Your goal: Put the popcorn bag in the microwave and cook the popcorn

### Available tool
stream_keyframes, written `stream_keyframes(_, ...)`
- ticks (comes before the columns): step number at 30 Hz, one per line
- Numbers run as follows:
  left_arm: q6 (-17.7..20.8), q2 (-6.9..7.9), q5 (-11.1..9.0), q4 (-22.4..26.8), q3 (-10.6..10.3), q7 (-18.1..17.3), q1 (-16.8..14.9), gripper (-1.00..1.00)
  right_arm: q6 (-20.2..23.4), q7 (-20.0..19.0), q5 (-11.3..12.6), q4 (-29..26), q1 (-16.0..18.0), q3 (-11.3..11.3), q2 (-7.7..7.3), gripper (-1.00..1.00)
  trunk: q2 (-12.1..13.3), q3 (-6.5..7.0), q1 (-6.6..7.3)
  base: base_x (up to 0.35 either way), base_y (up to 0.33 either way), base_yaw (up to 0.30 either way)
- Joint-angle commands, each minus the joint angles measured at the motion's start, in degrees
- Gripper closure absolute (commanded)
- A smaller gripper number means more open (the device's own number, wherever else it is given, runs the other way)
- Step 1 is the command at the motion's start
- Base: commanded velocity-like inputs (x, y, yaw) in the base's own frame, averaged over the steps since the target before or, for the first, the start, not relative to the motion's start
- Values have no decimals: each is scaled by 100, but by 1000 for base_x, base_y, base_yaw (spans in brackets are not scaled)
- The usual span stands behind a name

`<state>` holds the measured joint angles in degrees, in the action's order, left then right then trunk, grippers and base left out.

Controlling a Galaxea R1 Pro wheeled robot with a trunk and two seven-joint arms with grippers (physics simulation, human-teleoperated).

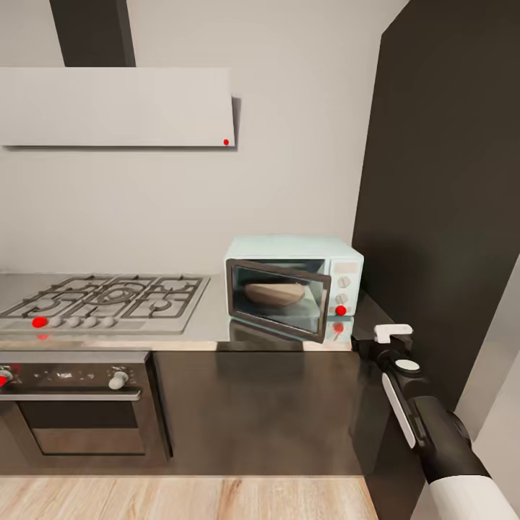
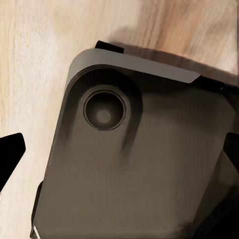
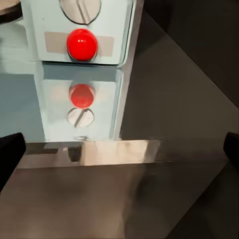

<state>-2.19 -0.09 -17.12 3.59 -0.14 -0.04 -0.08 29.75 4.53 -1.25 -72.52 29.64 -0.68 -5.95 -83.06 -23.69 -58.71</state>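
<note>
The pale mint-blue microwave (image 1: 292,283) stands on the grey countertop (image 1: 209,323) beside a tall dark cabinet. Its dark glass door (image 1: 278,297) hangs partly open, and through the glass I see the tan popcorn bag (image 1: 273,292) inside. No popcorn is visible. My right gripper (image 1: 367,345) hovers at the counter's front edge, just right of the microwave's red light (image 1: 340,310). In the right wrist view the gripper (image 3: 119,154) is open, facing the red light (image 3: 81,44) and a white knob (image 3: 79,7). My left gripper (image 2: 119,159) is open, hanging over the robot's dark base (image 2: 144,149).
A grey gas hob (image 1: 108,300) lies left of the microwave, with a dark built-in oven (image 1: 72,404) below it and a hood (image 1: 115,108) above. The tall dark cabinet (image 1: 440,217) walls in the right side. Glossy dark cabinet fronts (image 1: 260,412) meet the wood floor (image 1: 180,498).
</note>
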Motion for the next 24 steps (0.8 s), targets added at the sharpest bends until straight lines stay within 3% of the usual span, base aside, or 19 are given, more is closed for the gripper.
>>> stream_keyframes(1, -16, 0, -20, 2, -12, -2, -1, -100, 0, 13, -8, -3, 2, -3, -2, -100, -3, -6, -3, 289, 0, 0)
stream_keyframes(18, -18, 0, -11, 2, -21, 4, -1, -100, -171, -103, 22, 315, -1, 6, 32, -100, -3, -6, -3, 307, 0, 0)
stream_keyframes(20, -18, 0, -11, 2, -21, 4, -1, -100, -165, -492, 19, 336, -2, 6, 21, -100, -3, -6, -3, 77, 0, 0)
stream_keyframes(22, -18, 0, -13, 2, -21, 4, -1, -100, -157, -1294, -3, 342, -2, 0, 4, -100, -3, -6, -3, 19, 0, 0)
stream_keyframes(24, -18, 0, -16, 2, -21, 4, -1, -100, -155, -1614, -5, 343, -2, -1, -11, -100, -3, -6, -3, 5, 0, 0)
